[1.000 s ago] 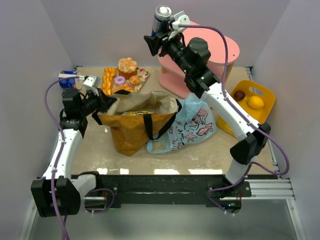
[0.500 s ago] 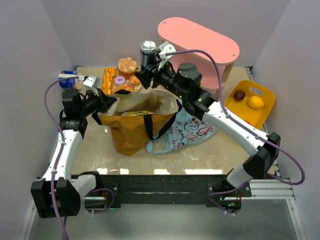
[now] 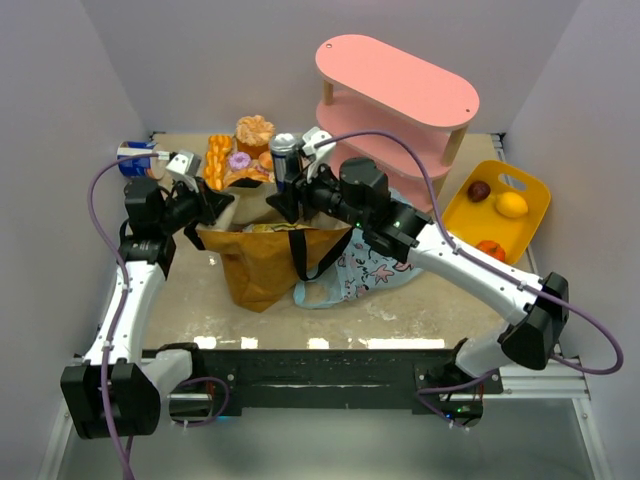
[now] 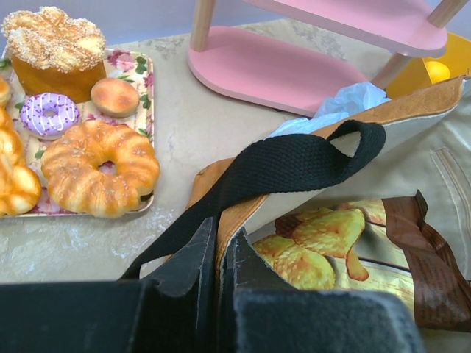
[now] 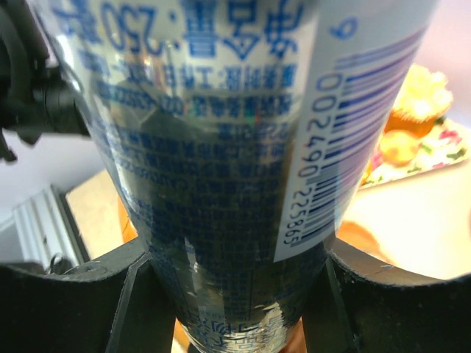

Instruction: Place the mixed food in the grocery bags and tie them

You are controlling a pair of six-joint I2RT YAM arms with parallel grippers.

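my can: glossy mirror-smooth metal | tote: matt tan cloth, black woven strap | snack packet: shiny film | shelf: smooth matt pink

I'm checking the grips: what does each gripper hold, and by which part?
The right gripper clamps the silver can around its lower body. The left gripper pinches the tan tote by its rim, beside the black strap.

Top of silver can cropped, snack packet half hidden in tote, light-blue bag partly covered
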